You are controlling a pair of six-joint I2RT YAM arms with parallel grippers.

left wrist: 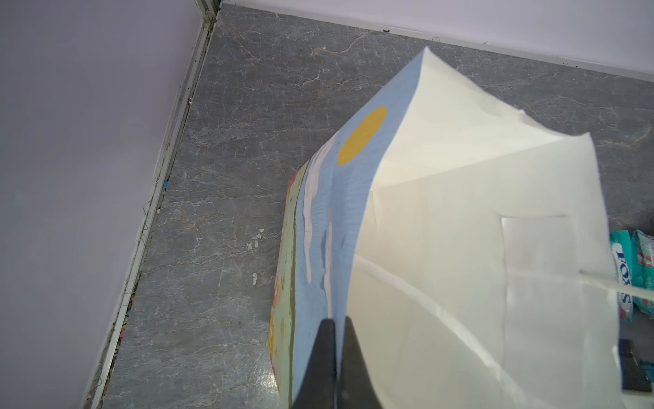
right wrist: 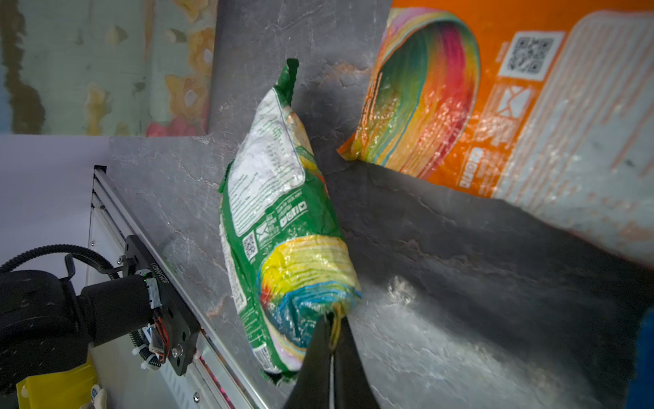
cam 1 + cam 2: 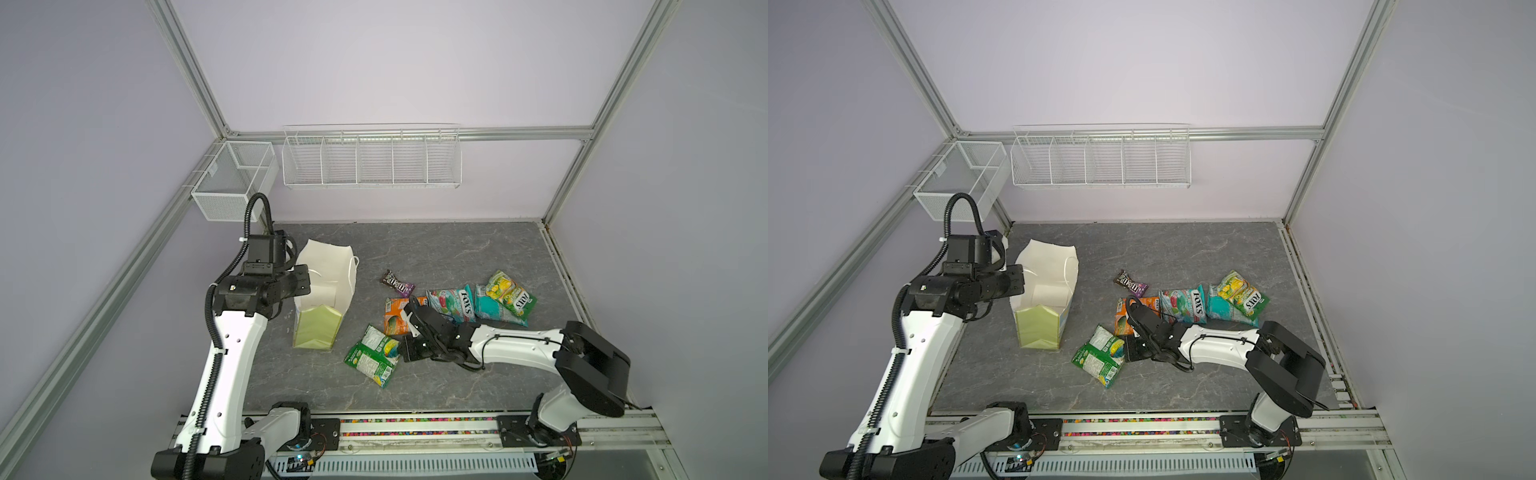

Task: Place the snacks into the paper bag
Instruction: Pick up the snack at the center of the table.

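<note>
The paper bag stands open at the left, white inside, with a pale green side facing front. My left gripper is shut on its blue printed wall at the rim. My right gripper is shut on the edge of the green pouch, which lies on the table. Behind it lie the orange pouch, the brown-purple M&M's pack, the teal-red FOX'S pouch and a teal pouch with a yellow-green pouch partly on it.
A long white wire basket hangs on the back wall and a mesh basket on the left frame. The arms' rail runs along the table's front edge. Walls close the left, back and right sides.
</note>
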